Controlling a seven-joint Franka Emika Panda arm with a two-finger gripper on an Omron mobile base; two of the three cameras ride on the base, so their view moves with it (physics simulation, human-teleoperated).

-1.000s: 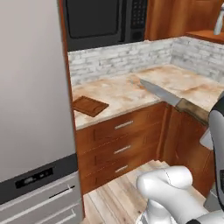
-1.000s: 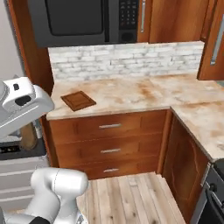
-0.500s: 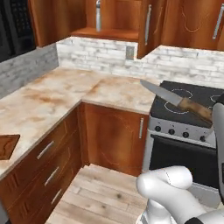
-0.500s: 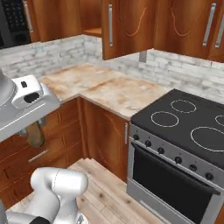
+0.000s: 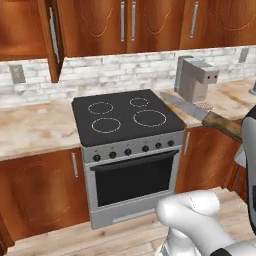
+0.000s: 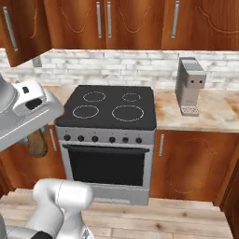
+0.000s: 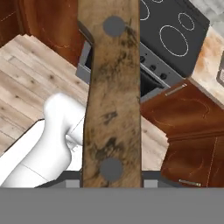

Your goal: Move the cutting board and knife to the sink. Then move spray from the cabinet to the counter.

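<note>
While claw is gripping knife by wooden handle, blade is pointing over stove edge, near coffee machine on counter.

The knife's handle end is running behind the robot's arm beside the stove, so the gripper's hold is staying hidden. In the hand view the wooden handle is covering the fingertips, its blade cut off.

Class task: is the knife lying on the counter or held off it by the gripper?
Held. The knife hangs in the air beside the stove.
</note>
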